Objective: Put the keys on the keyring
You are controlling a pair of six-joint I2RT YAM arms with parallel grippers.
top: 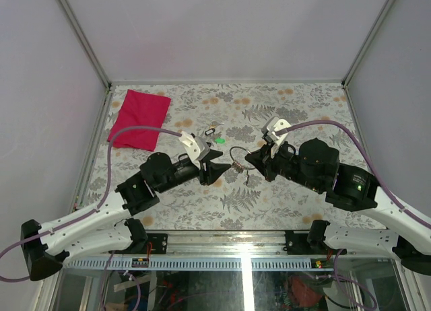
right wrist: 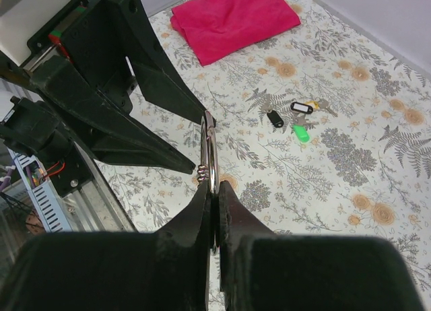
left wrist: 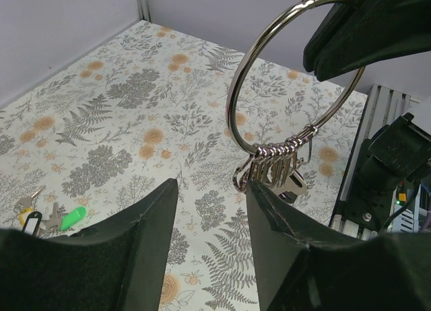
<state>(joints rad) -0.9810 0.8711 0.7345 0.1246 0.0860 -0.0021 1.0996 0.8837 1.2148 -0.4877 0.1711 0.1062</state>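
**Ring pinched in mid-air, keys lying loose on the worktop**

The right hand (right wrist: pixel 215 188) is clamped tight on the keyring (right wrist: pixel 211 149), fingers pressed flat on the wire. It holds the ring up on edge, off the worktop (top: pixel 303 109). A bunch of small loops (left wrist: pixel 276 153) hangs at the ring's lowest point.

Facing it is the left hand (left wrist: pixel 212 186), fingers parted with nothing between them; flowered surface shows through the gap. Its tips sit right at the ring, the loops just beside its right finger. Whether it touches the wire, I can't tell.

The keys (right wrist: pixel 303 108) lie flat in a little cluster on the worktop, apart from the ring, on the far side of the left hand. A green piece (right wrist: pixel 301 132) lies just beside them. Further off, a red cloth (right wrist: pixel 232 18) sits in the far left corner, close to the side wall.

As for room, both hands meet mid-worktop, nearer the front rail (top: pixel 242 240) than the back wall. The right half and the far strip lie wide open.
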